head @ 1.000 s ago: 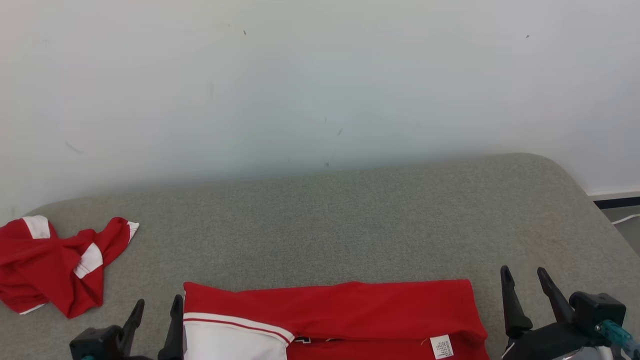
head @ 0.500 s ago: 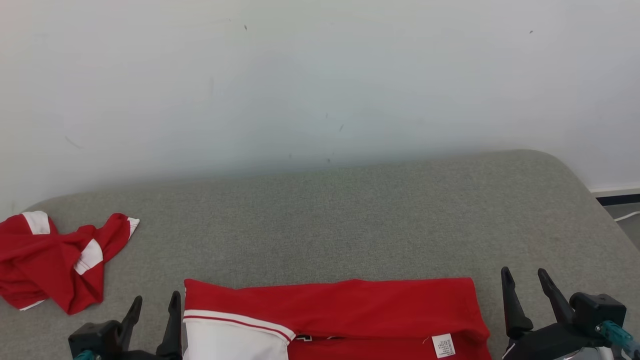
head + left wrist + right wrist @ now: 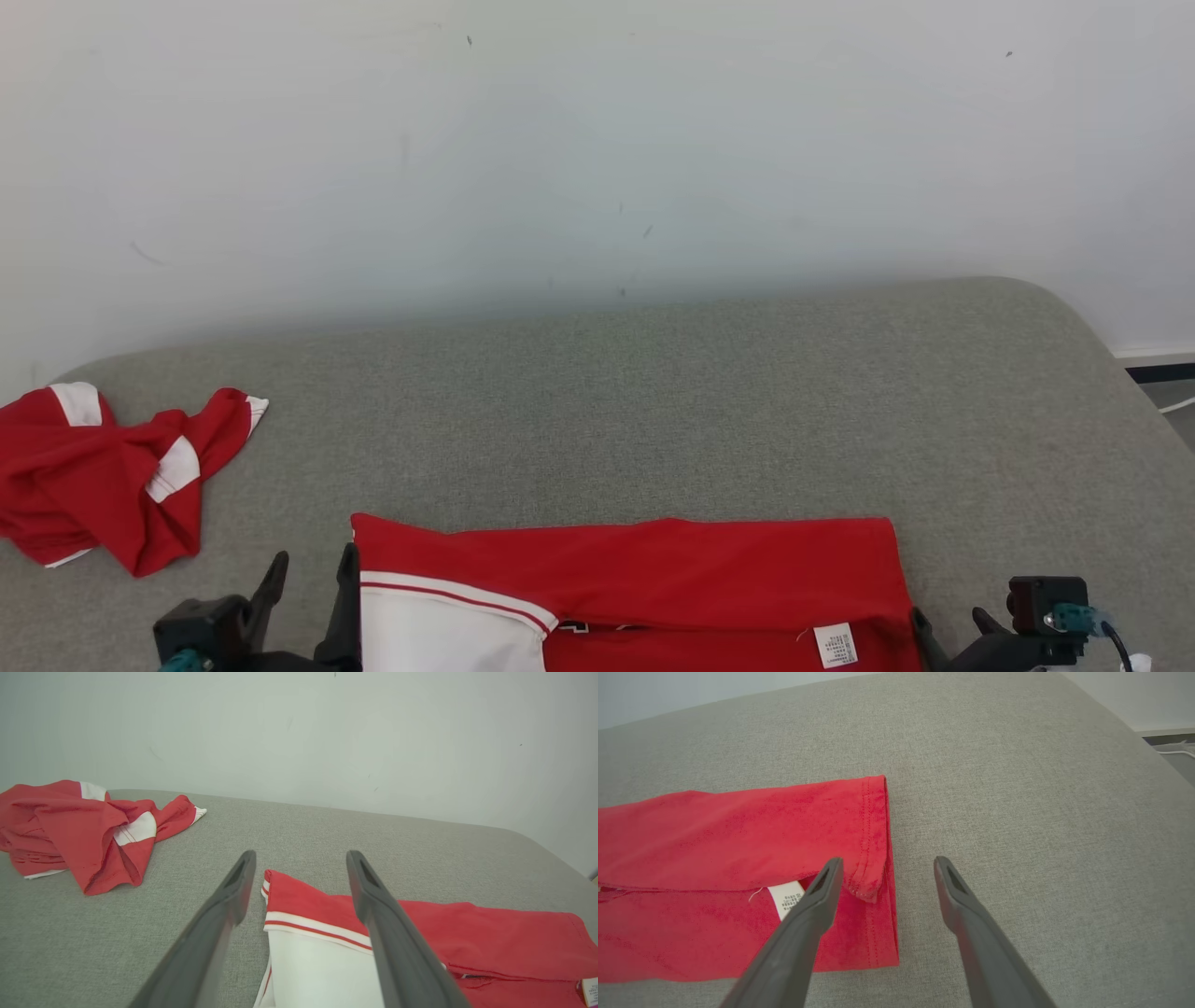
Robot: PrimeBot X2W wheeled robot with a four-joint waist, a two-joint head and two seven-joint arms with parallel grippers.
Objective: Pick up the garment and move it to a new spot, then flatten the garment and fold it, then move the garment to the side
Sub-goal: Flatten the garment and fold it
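Garment (image 3: 635, 569): red, white panel with red stripe, folded into a long flat band. Near edge of grey cushion (image 3: 653, 401); left gripper (image 3: 301, 855) at one end, right gripper (image 3: 888, 861) at the other; both jaws wide, empty.

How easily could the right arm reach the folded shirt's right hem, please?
Probably easily, yes: the right gripper is open, its fingers sit either side of the hem of the shirt, and nothing else lies there on the couch.
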